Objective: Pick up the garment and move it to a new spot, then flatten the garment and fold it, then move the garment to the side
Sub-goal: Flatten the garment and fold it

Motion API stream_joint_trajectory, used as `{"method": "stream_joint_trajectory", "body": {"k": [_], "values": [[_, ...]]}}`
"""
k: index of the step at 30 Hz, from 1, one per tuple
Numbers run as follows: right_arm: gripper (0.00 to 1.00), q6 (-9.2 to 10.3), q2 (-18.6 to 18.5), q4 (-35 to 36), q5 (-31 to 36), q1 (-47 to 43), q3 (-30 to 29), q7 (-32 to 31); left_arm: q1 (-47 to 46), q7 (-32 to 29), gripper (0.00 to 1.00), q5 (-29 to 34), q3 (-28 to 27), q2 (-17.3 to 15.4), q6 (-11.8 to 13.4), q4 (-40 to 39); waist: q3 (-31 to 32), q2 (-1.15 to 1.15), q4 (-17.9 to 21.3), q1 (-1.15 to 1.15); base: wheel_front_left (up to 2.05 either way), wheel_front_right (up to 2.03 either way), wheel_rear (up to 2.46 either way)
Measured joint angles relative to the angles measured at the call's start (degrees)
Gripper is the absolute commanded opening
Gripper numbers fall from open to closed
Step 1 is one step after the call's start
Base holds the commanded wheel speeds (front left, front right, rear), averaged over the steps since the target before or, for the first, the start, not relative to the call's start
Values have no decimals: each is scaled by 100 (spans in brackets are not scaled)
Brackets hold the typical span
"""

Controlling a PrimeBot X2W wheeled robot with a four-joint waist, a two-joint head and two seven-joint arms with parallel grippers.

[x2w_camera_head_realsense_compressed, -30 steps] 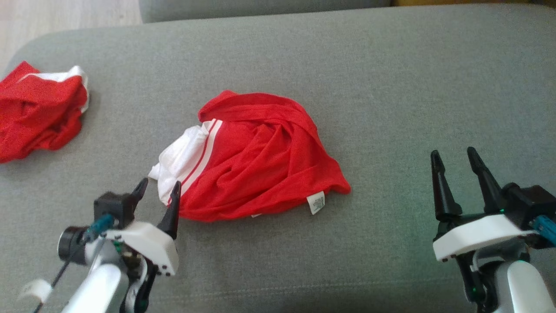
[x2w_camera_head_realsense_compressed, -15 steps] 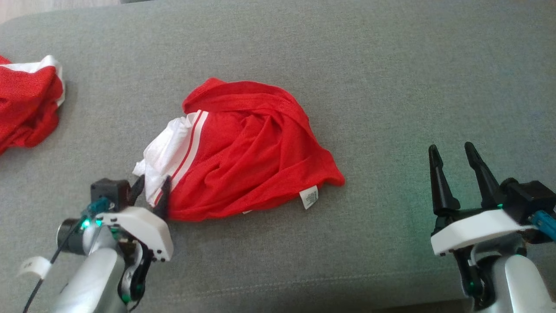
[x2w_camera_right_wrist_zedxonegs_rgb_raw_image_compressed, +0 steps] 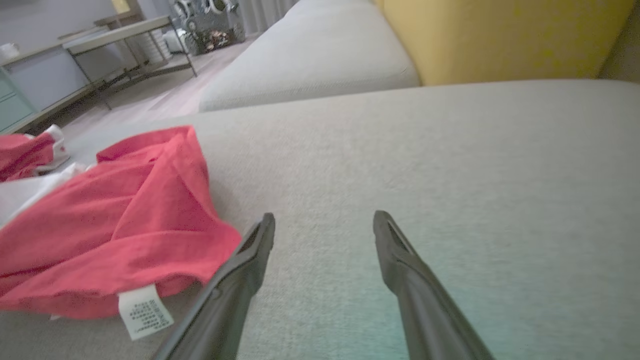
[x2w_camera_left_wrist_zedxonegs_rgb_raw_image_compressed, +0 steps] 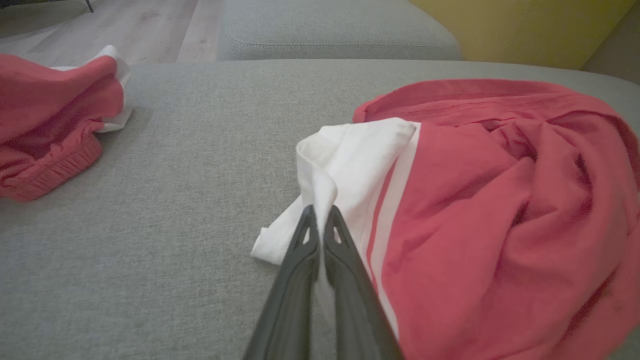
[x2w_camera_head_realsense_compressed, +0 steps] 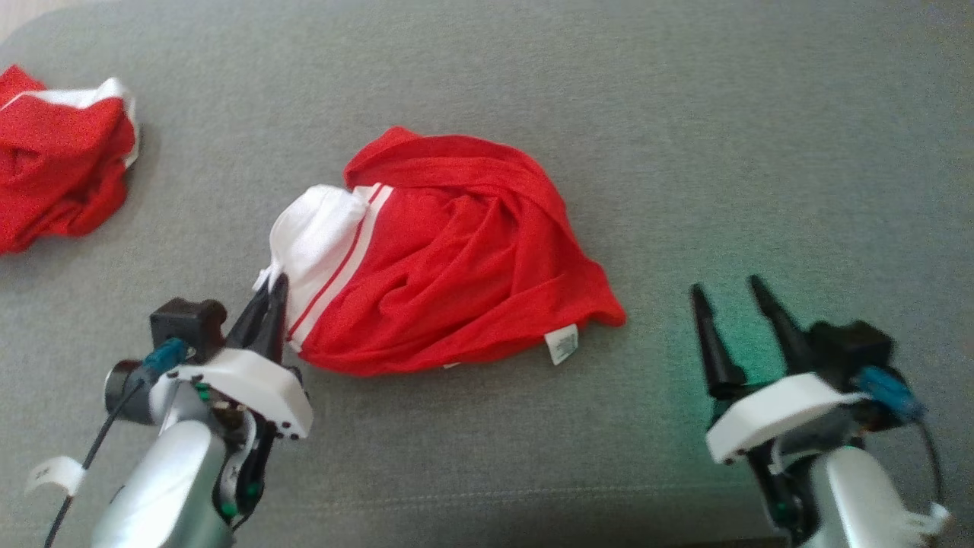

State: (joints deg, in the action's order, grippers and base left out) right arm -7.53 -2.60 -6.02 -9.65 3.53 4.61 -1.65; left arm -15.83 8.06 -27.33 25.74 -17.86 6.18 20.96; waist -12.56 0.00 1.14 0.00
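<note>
So left gripper (x2w_camera_left_wrist_zedxonegs_rgb_raw_image_compressed: 320,216) is clamped on only a thin white fold of the garment (x2w_camera_head_realsense_compressed: 456,259). Lift fast and it may slip out, while right gripper (x2w_camera_head_realsense_compressed: 727,286) sits released.

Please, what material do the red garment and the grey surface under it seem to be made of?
The red garment looks like thin, matte knitted jersey, perhaps polyester: it drapes in soft folds and carries a care label. The grey cushion appears to be woven upholstery fabric, matte and finely flecked.
</note>
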Motion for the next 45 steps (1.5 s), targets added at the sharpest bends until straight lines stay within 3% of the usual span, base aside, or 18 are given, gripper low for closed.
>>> {"method": "stream_joint_trajectory", "body": {"k": [9, 15, 16, 17, 18, 24, 29, 34, 45], "values": [[100, 0, -9, -1517, -290, 705, 777, 9, -210, 88, 0, 62, 165, 168, 31, -202, -245, 0, -385, 0, 0, 0, 0], [100, 0, -35, -2092, -514, 1015, 1146, 134, -272, 163, 0, 62, 224, 216, -13, -199, -332, 0, -523, 0, 0, 0, 0], [70, 0, -44, -2168, -543, 1079, 1190, 133, -272, 175, 0, 62, 224, 216, -12, -198, -335, 0, -522, 0, 0, 0, 0], [22, 0, -46, -2241, -569, 1134, 1216, 126, -272, 210, 0, 62, 222, 216, -12, -198, -333, 0, -520, 0, 0, 0, 0], [0, 0, -52, -2307, -590, 1180, 1239, 109, -272, 220, 0, 62, 219, 216, -11, -199, -329, 0, -516, 0, 0, 0, 0], [0, 0, -65, -2477, -637, 1257, 1223, 125, -260, 369, 0, 55, 136, 186, 47, -336, -212, 0, -492, 0, 0, 0, 0], [0, 0, -48, -2103, -534, 1022, 759, 286, -166, 441, 0, 107, 105, 70, 144, -776, -21, 0, -423, 0, 0, 0, 0], [0, 0, -47, -980, -313, 916, 231, 263, -82, 407, 0, 158, 98, -71, 225, -1400, 216, 0, -308, 0, 0, 0, 0], [0, 0, -36, 1940, 100, 508, -488, -517, -105, -74, 0, 331, -5, -302, 544, -3147, 694, 0, -49, 0, 0, 0, 0]]}}
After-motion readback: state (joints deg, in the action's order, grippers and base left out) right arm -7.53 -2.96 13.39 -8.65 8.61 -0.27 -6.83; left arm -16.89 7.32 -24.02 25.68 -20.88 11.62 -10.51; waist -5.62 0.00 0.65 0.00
